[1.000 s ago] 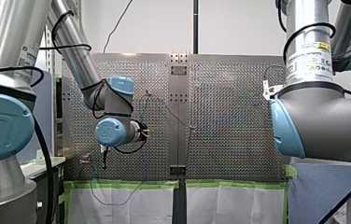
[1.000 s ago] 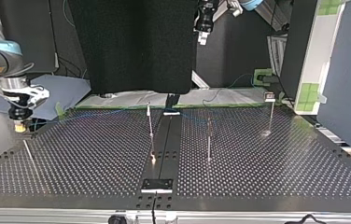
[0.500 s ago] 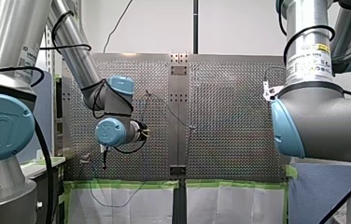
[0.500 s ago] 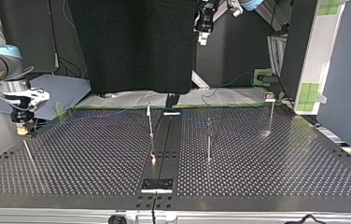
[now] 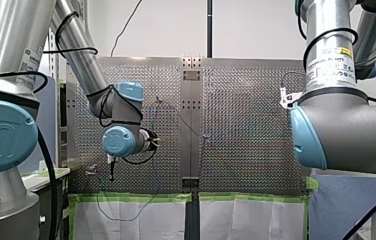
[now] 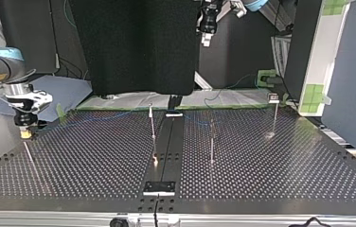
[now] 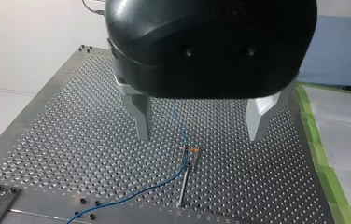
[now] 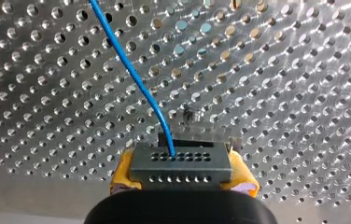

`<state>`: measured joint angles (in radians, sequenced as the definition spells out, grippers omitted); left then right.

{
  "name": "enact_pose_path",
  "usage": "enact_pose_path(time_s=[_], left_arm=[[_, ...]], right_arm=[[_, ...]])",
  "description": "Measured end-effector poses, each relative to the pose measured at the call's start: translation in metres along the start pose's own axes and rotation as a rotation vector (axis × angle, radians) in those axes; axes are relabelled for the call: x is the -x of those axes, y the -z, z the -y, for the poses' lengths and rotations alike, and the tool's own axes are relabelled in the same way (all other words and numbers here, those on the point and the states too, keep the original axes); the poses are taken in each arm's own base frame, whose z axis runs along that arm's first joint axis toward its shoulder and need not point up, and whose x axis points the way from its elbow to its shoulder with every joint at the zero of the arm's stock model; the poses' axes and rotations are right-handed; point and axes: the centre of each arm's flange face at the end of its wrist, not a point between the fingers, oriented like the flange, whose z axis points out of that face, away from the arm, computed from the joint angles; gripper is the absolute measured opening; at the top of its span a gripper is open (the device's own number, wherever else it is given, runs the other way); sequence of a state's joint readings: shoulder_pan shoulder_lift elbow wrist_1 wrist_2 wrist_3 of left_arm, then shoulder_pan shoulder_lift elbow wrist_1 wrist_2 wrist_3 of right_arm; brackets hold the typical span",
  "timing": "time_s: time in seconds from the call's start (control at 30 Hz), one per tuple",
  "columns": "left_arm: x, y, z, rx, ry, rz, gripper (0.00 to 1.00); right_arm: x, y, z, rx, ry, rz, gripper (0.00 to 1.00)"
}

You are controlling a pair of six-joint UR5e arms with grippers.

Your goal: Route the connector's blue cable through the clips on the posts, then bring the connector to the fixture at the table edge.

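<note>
Yellow pads of my right gripper clamp the connector to tow its blue cable. My left gripper gapes wide, empty, over a post, likely ready to guide.

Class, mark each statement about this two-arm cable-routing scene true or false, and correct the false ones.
1. My right gripper grips the connector between yellow pads. True.
2. My left gripper is shut on the blue cable. False: it is open and holds nothing, with a post ahead of it.
3. The blue cable runs out of the connector over the perforated table. True.
4. In the top view, my right gripper hangs over the middle of the table. False: it is near the view's left edge.
</note>
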<state>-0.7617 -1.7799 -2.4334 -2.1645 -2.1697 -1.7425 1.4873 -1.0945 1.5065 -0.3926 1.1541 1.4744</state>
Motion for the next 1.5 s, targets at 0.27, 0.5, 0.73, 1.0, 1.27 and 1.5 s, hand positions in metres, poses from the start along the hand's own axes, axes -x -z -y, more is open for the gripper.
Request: enact_pose_path(time_s=[0.27, 0.5, 0.73, 1.0, 1.27, 1.5], left_arm=[[-0.0002, -0.0001, -0.0007, 0.003, -0.010, -0.006, 1.00], [0.0003, -0.0011, -0.0005, 0.004, -0.009, -0.005, 1.00], [0.0004, -0.0014, -0.0004, 0.004, -0.010, -0.004, 1.00], [0.0004, -0.0014, -0.0004, 0.004, -0.011, -0.004, 1.00], [0.0003, -0.0012, -0.0004, 0.004, -0.011, -0.005, 1.00], [0.0004, -0.0012, -0.0003, 0.004, -0.011, -0.004, 1.00]], right_arm=[[-0.0031, -0.0022, 0.0029, -0.007, -0.004, -0.009, 0.00], [-0.0052, -0.0035, 0.0027, -0.007, -0.008, -0.015, 0.00], [-0.0055, -0.0043, 0.0024, -0.007, -0.019, -0.020, 0.00], [-0.0048, -0.0047, 0.0023, -0.006, -0.043, -0.020, 0.00], [-0.0031, -0.0049, 0.0038, -0.021, -0.070, -0.020, 0.00], [-0.0011, -0.0051, 0.0044, -0.036, -0.081, -0.018, 0.00]])
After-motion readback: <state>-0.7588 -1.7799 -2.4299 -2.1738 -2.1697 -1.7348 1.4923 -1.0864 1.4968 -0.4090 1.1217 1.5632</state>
